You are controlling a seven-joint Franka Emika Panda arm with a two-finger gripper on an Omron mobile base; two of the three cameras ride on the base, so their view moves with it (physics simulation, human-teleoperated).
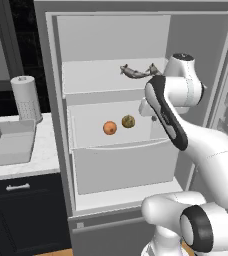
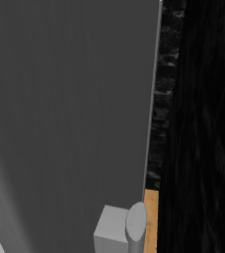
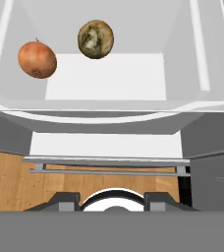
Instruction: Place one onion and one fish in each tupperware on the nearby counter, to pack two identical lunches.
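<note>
So from the hand view we're looking down into the fridge drawer (image 3: pixel 192 59) with the orange onion (image 3: pixel 37 59) sitting at about 10 o'clock and the olive-tan onion (image 3: pixel 96 39) at roughly 11 to 12 o'clock, both well apart from the gripper (image 3: pixel 111 201) and close to each other; round things, so no long axis to worry about. We honestly can't tell how wide the jaws stand, just two dark tips at the bottom edge with nothing between them, so it's holding nothing. In the left base view the arm reaches up and forward, wrist bent over just right of the drawer, with the two fish (image 1: pixel 137 72) on the shelf above and one tupperware (image 1: pixel 10 141) waiting on the counter (image 1: pixel 41 150) at 9 o'clock.
</note>
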